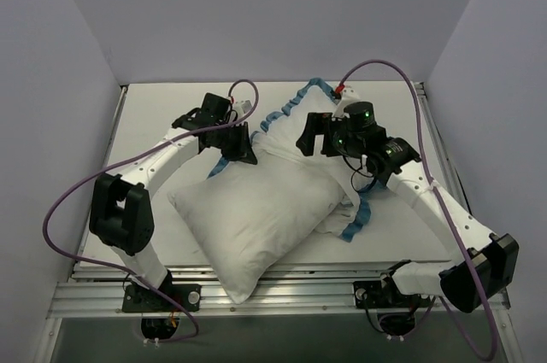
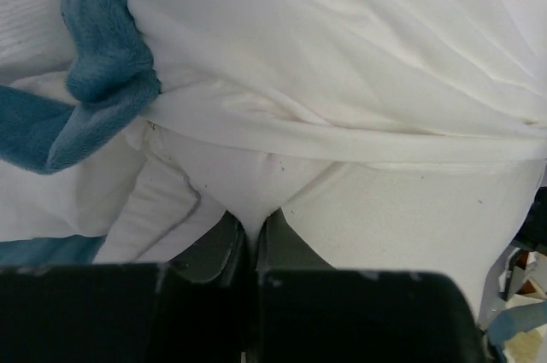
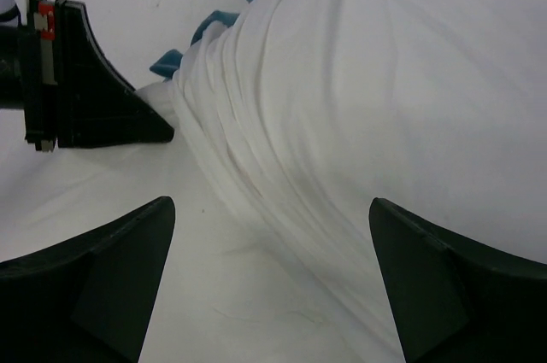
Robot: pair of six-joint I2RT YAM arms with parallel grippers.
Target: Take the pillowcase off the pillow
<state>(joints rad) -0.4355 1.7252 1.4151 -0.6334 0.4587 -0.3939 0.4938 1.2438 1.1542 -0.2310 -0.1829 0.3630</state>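
Your left gripper (image 2: pixel 255 231) is pinched shut on a white fold, seemingly the far-left edge of the pillow (image 1: pixel 256 209), which runs diagonally from the table (image 1: pixel 154 124) front toward the far right, where the bunched pillowcase (image 1: pixel 293 114) sits under your wide-open right gripper (image 1: pixel 318 143), well away from the side walls (image 1: pixel 500 81).

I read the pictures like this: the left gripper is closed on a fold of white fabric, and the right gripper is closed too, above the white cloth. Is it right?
One point is wrong. The left gripper is closed on a fold of white fabric, but the right gripper is open: the right wrist view shows its fingers wide apart above the pillowcase.
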